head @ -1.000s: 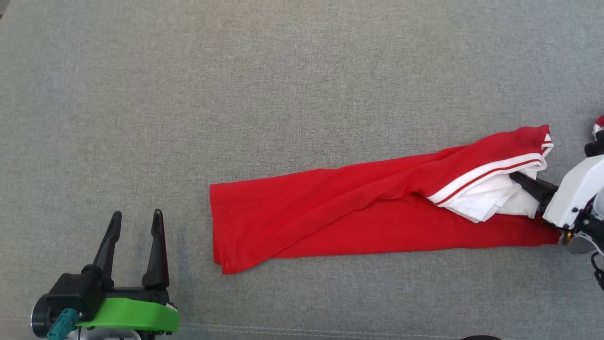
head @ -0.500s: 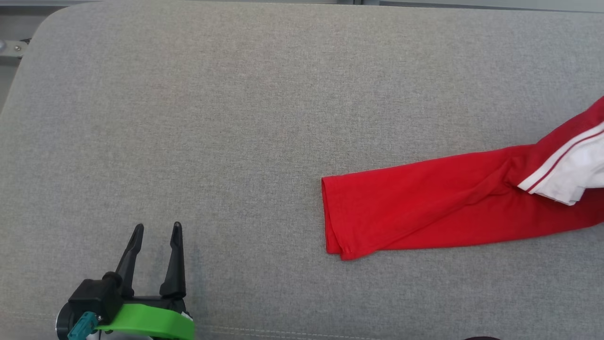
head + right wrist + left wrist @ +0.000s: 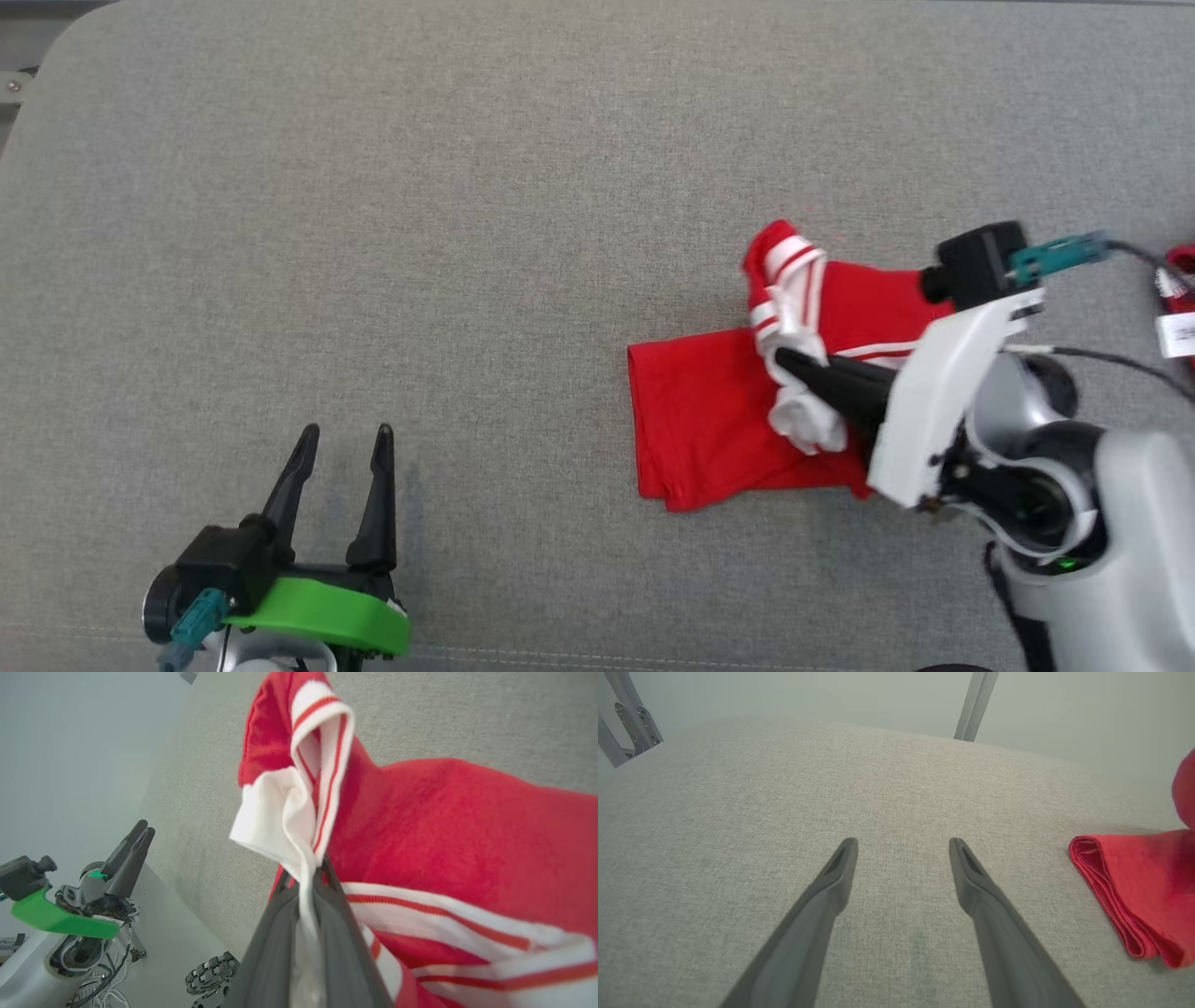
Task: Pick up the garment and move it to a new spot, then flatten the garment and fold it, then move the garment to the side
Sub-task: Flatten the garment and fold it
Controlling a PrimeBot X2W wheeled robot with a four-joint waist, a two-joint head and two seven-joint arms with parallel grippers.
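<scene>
The right claw (image 3: 786, 360) is pinching the white, striped end of the red jersey (image 3: 695, 425). Its two dark fingers are pressing together on a thin bunch of cloth, and the banded cuff is sticking up just past their tips. The rest of the jersey is lying doubled over on the grey cushion (image 3: 467, 233), under that claw and on both sides of it, with its folded red end reaching out ahead of the fingertips. The left claw (image 3: 345, 434) is hovering well apart, fingers spread and gripping nothing, with the jersey's folded edge off to its right. The cloth is looking light, thin and limp. I'd guess it is going to sag and drag rather than hold any shape, and a pinch on one layer may be slipping or pulling the fold open. Gripping through all the layers near the banded hem seems safer.
</scene>
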